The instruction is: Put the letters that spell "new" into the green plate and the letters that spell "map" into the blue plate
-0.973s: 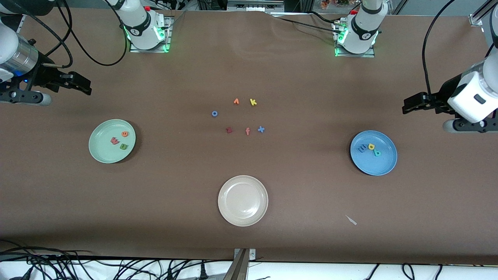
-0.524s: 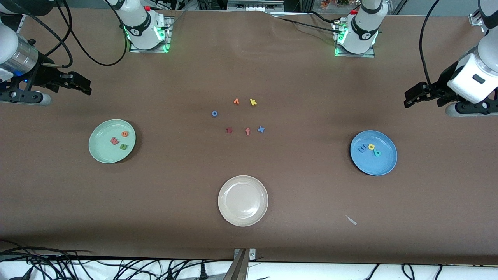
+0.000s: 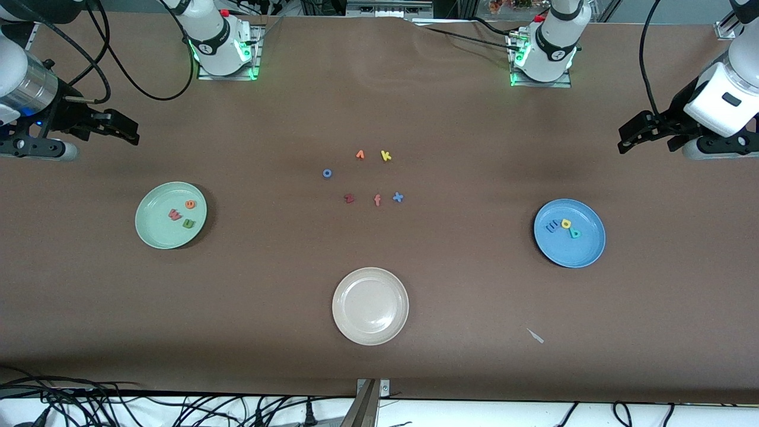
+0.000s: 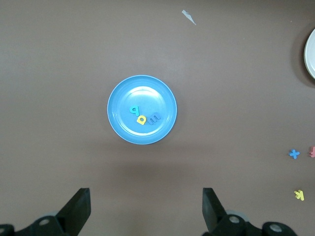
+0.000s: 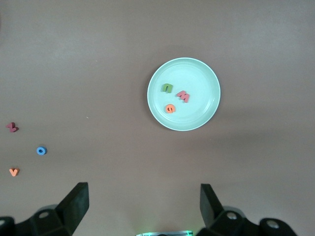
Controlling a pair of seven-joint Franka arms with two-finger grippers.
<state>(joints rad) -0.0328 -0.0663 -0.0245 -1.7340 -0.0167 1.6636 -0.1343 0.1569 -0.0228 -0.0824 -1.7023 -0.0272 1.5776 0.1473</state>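
Both words look sorted, so the sensible step is to keep both arms parked clear of the counter (image 3: 379,107). The green plate (image 3: 155,236), toward the right arm's end, holds the pinkish-red w (image 3: 174,214), green n (image 3: 188,223) and orange e (image 3: 190,204). The blue plate (image 3: 584,252), toward the left arm's end, holds the blue m (image 3: 552,226), teal p (image 3: 574,233) and yellow a (image 3: 565,223). The cream plate (image 3: 356,332) holds nothing. The left tool (image 3: 630,139) and right tool (image 3: 127,131) hang empty, fingers apart.
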